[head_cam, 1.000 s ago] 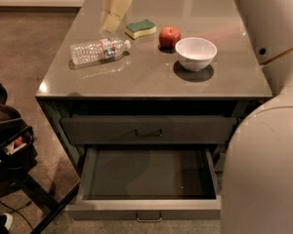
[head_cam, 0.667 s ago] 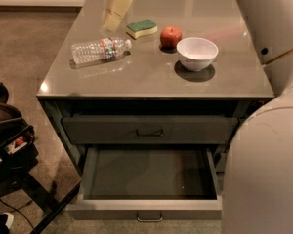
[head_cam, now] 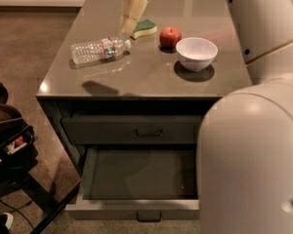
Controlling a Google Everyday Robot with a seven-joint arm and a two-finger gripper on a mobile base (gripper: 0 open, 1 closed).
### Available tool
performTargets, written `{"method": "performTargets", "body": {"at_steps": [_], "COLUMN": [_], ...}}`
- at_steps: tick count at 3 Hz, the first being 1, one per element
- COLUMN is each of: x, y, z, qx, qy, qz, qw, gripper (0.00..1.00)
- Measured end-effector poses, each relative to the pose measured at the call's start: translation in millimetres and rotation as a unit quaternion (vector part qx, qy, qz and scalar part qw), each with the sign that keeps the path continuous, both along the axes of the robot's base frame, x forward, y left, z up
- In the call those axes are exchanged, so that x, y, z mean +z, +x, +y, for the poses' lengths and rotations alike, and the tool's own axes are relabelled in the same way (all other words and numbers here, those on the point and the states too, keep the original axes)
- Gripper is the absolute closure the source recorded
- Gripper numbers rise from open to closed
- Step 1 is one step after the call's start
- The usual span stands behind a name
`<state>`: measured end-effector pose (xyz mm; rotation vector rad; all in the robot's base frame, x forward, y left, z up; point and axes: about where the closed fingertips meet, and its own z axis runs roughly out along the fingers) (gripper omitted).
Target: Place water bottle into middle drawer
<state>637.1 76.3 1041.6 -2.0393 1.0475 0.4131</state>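
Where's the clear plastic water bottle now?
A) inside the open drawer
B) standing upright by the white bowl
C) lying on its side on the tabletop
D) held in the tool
C: the small clear plastic water bottle with the red-and-white label lies on its side on the grey tabletop. The tool is beyond it, by the green sponge. The bottle is not in the open dark grey middle drawer.

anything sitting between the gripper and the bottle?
Nothing: in the camera view only bare tabletop separates the gripper, at the table's far side, from the bottle. The sponge lies beside the gripper, off that line.
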Motion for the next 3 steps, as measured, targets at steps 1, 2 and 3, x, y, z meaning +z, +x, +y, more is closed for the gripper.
{"method": "performTargets", "body": {"at_steps": [1, 2, 3], "x": [-19.7, -37.4, -70.5], "y": [28.4, 49.1, 69.3], "z": [-10.7, -13.9, 8.5], "qx": [0.008, 0.009, 0.018], "qy": [0.011, 0.023, 0.034], "qz": [-0.010, -0.012, 0.015], "qw": [0.9999, 0.9996, 0.9991], "gripper": [0.00, 0.00, 0.00]}}
